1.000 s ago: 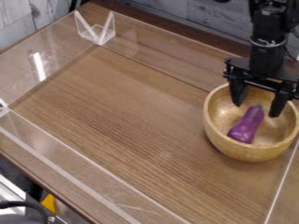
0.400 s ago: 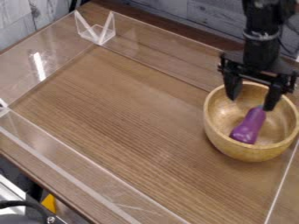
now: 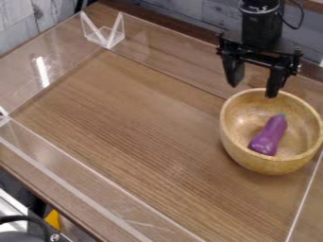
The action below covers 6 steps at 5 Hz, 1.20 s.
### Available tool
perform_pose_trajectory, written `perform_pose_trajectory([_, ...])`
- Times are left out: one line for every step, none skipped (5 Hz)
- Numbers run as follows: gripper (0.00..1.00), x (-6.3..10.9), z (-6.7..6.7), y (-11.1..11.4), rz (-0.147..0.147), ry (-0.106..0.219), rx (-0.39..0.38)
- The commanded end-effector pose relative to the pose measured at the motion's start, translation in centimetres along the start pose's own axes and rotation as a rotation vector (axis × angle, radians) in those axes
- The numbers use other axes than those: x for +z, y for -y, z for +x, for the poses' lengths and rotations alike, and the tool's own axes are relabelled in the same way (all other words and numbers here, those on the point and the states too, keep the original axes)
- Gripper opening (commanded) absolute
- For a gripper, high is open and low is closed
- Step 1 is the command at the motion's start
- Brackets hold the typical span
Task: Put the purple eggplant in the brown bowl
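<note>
The purple eggplant (image 3: 267,135) lies inside the brown bowl (image 3: 237,140), slanted, its fat end toward the front. The bowl sits at the right side of the wooden table. My black gripper (image 3: 254,83) hangs above the bowl's far-left rim, pointing down. Its fingers are spread open and hold nothing. It is clear of the eggplant and apart from the bowl.
Low clear plastic walls (image 3: 106,31) run around the wooden tabletop (image 3: 127,123). A folded clear corner piece stands at the back left. The table's front edge drops off at the lower left.
The gripper has risen out of the bowl and shifted left and back, still open. The eggplant stays lying in the bowl.
</note>
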State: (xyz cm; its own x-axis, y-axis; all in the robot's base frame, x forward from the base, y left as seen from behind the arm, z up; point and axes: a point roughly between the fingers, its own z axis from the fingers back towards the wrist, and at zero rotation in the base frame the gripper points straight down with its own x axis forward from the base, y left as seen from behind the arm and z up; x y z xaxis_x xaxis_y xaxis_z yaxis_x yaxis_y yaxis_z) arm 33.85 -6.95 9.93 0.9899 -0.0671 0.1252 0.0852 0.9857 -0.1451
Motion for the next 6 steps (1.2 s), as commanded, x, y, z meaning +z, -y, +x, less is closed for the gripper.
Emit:
perform_pose_trajectory([1.00,2.0,0.7,1.5,-0.006,0.074,-0.064])
perform_pose_trajectory([1.00,2.5,0.7,1.4,0.010,0.078,-0.015])
perform_pose_trajectory([1.00,3.0,0.7,1.4,0.026,0.084,0.033])
perform_pose_trajectory([1.00,3.9,0.5,2.3,0.041,0.089,0.072])
perform_pose_trajectory([1.00,5.9,-0.4,2.1,0.051,0.113,0.105])
perform_pose_trajectory([1.00,6.8,-2.0,0.5,0.049,0.121,0.065])
